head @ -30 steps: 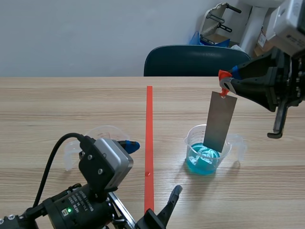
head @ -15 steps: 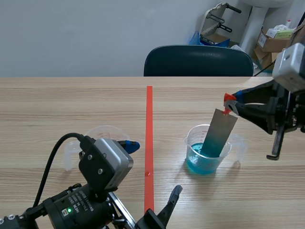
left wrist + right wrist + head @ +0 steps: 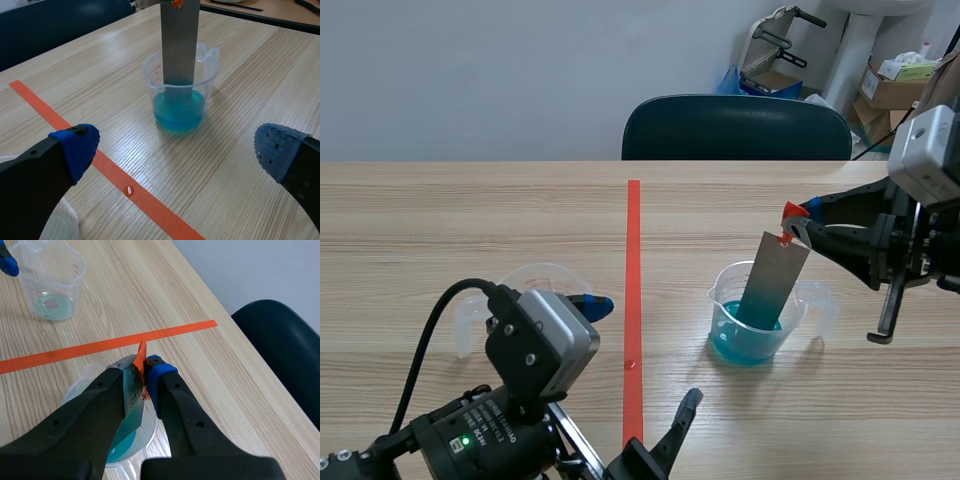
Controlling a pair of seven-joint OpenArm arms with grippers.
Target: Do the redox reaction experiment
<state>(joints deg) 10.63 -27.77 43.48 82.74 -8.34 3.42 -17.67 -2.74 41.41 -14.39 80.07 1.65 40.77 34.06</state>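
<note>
My right claw (image 3: 798,220) is clenched on the orange tab at the top of the metal strip (image 3: 770,282). The right wrist view shows the fingers pinched on that tab with almost no gap. The strip hangs tilted in the right half of the scene view. Its lower end is down in the blue liquid (image 3: 748,345) inside the clear beaker (image 3: 757,325), right of the orange tape line (image 3: 633,300) on the table (image 3: 470,220). My left claw (image 3: 175,147) is released, with its fingers spread wide, and the beaker sits ahead of it. It holds nothing.

The grip worries me most. I have only the thin orange tab between the pads, so a jolt could let the strip slip and drop into the liquid with a splash. The strip is also tilted and looks to rest near the beaker's rim. The beaker looks like light plastic, and any sideways drift of my arm could lever it over and spill it.

I cannot tell whether the strip's lower end touches the bottom, because the liquid blurs it. In the right wrist view my own fingers cover most of the strip and part of the beaker. A second beaker (image 3: 542,283) sits at lower left of the scene view, half hidden behind the left wrist camera.
</note>
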